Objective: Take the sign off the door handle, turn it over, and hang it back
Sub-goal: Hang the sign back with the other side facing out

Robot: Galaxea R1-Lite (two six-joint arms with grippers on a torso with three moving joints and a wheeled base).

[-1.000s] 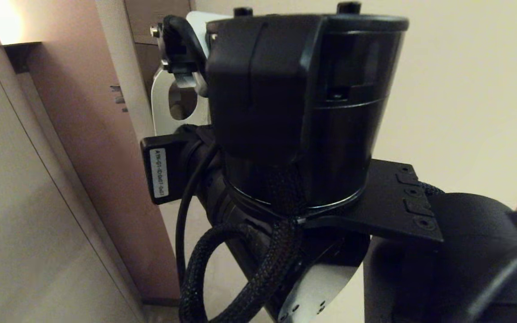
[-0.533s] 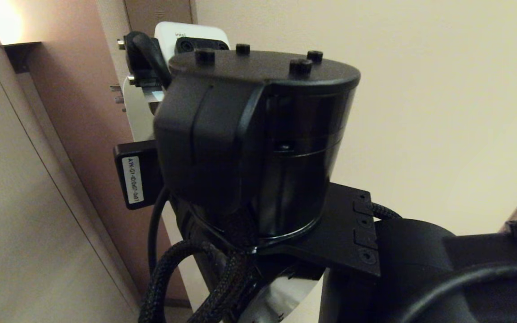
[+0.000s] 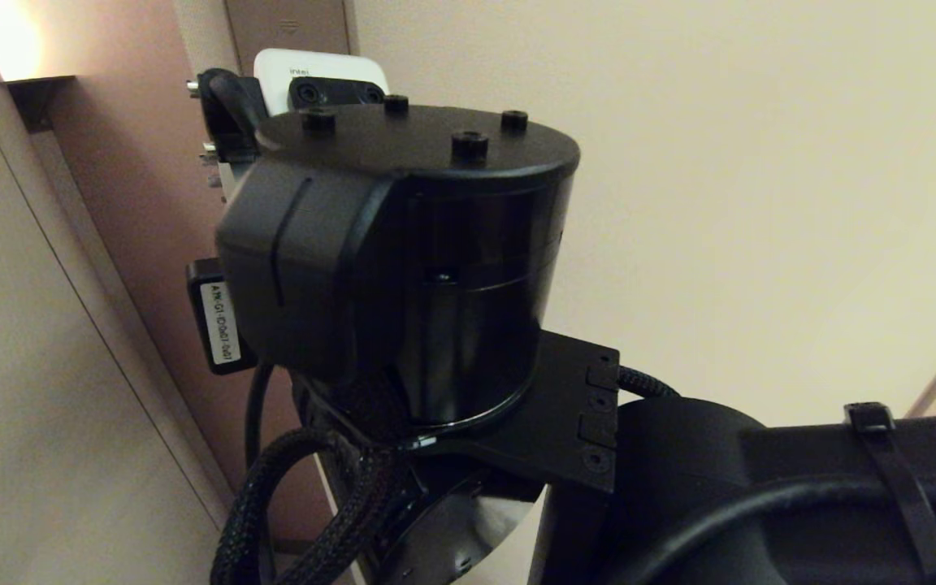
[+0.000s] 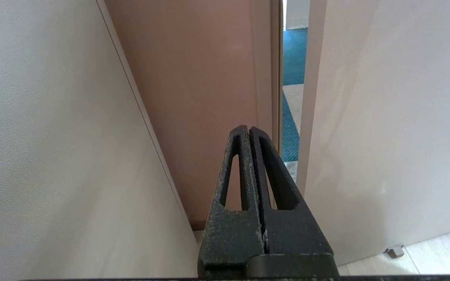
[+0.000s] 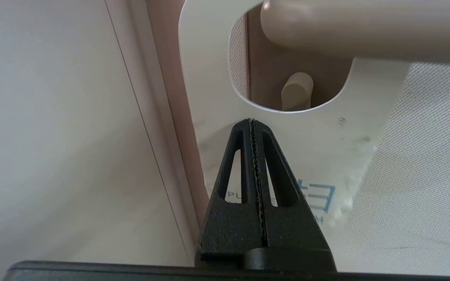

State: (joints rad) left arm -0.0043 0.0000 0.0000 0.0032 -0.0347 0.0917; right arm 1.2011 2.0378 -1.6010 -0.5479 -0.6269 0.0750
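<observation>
The sign (image 5: 209,97) shows its white face with blue print, its oval hole uppermost. The beige door handle (image 5: 365,27) crosses in front of the sign's top, its rounded tip over the hole. I cannot tell whether the handle passes through the hole. My right gripper (image 5: 250,121) is shut, its tips against the white face just below the hole. The card lies flat-on to the fingers, not between them. In the head view the right wrist (image 3: 395,260) hides the sign and handle. My left gripper (image 4: 249,128) is shut and empty, parked low.
A small beige knob (image 5: 297,89) and the brown handle plate show through the hole. A pale door frame (image 5: 162,117) runs just beside the sign. Textured wall (image 5: 424,175) lies on the sign's other side. The left wrist view shows a door gap with blue carpet (image 4: 291,58).
In the head view my right wrist has moved left and down. The sign's white edge beside it moved left with it and is now hidden.
</observation>
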